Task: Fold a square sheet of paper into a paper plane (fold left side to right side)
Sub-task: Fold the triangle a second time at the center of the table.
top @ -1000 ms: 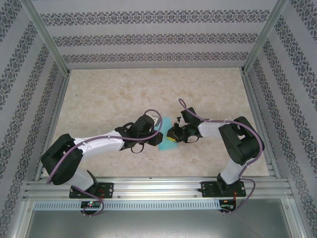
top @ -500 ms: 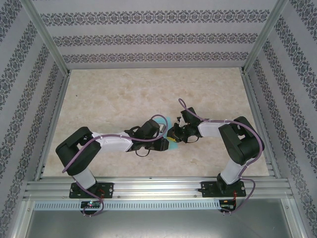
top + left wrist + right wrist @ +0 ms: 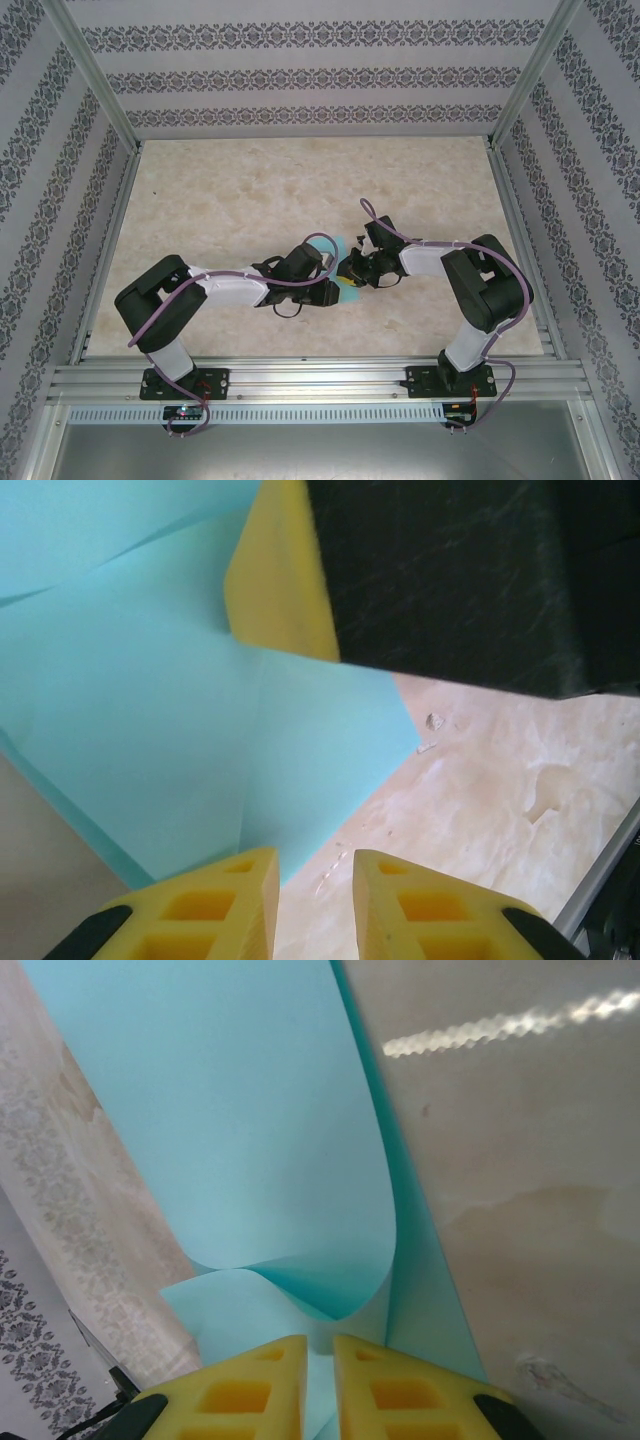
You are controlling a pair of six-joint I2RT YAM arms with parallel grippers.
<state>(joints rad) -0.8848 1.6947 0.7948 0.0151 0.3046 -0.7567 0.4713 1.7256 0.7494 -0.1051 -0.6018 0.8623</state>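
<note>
The sheet of paper (image 3: 180, 710) is thin and smooth, turquoise on both sides. It lies creased at the middle of the pale, marbled bench (image 3: 250, 190). What I can see of it runs roughly near to far, with one sharp corner jutting over bare bench. The left arm (image 3: 225, 288) and right arm (image 3: 440, 260) reach low and inward, their wrists almost meeting above it. The right pincer (image 3: 320, 1385) stands slightly open at a curled fold of the paper. The left pincer (image 3: 315, 900) stands slightly parted at the paper's edge, grasping nothing.
</note>
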